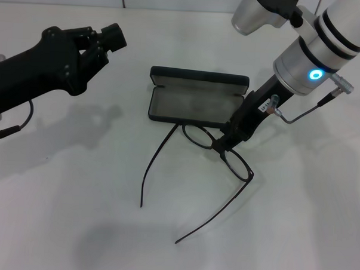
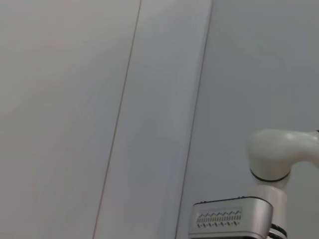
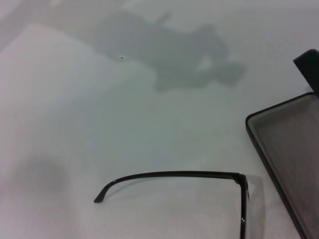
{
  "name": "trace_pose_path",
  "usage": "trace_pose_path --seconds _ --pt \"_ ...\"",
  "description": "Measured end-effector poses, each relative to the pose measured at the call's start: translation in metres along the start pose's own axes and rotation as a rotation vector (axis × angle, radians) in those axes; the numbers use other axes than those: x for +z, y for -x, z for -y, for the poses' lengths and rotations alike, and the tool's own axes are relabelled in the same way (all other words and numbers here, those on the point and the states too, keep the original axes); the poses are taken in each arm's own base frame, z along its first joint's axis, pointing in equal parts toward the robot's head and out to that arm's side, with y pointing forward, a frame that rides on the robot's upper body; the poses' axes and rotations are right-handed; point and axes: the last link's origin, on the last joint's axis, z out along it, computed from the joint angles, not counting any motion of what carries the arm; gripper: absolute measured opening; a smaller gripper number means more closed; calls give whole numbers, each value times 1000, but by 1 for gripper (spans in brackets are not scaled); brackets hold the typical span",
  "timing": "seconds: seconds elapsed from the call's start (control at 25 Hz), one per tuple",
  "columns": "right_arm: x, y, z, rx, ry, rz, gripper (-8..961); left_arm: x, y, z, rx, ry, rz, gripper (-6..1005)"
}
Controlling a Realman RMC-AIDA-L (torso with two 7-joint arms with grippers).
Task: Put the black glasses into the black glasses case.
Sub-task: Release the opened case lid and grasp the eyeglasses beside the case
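Observation:
The black glasses (image 1: 237,163) lie unfolded on the white table, temple arms spread toward the front. The black glasses case (image 1: 193,105) lies open just behind them, grey lining up, lid standing at the back. My right gripper (image 1: 222,143) is down at the bridge of the glasses, between the two lenses, and hides it. The right wrist view shows one temple arm and lens corner of the glasses (image 3: 174,174) and a corner of the case (image 3: 294,149). My left gripper (image 1: 109,41) hangs raised at the far left, away from both.
The white table (image 1: 64,184) spreads to the left and the front. The left wrist view shows only a pale wall and part of my right arm (image 2: 269,159).

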Motion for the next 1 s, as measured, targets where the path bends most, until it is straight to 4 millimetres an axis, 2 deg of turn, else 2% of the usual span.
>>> trace_pose_path --seconds 0.56,1.0 --pt "-1 4 -1 27 -2 0 473 -19 0 -3 -14 -16 -28 47" --pt "14 6 -9 21 -14 -47 471 -17 4 -4 -36 -7 -29 48"
